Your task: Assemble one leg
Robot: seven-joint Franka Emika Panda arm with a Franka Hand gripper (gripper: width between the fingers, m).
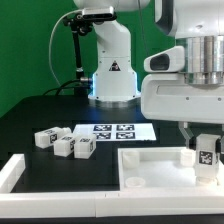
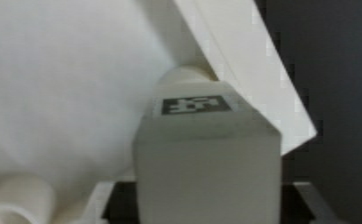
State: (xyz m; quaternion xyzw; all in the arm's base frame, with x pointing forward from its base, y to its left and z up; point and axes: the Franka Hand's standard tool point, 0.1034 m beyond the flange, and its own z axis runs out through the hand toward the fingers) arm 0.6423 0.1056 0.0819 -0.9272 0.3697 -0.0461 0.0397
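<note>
My gripper [image 1: 205, 160] is shut on one leg [image 1: 206, 152], a chunky white post with a black-and-white tag, at the exterior view's right. It holds the leg upright over the far right part of the large flat white panel [image 1: 150, 165]. In the wrist view the leg [image 2: 204, 150] fills the middle between my fingers [image 2: 121, 200]. Its rounded end sits at the panel's edge [image 2: 249, 70]; I cannot tell whether they touch. Three more legs [image 1: 62, 145] lie in a loose group on the black table at the exterior view's left.
The marker board [image 1: 113, 130] lies flat behind the panel, in front of the robot base [image 1: 110, 75]. A white raised rail [image 1: 15, 172] runs along the front and left of the table. A round hole [image 1: 133, 181] shows at the panel's near left corner.
</note>
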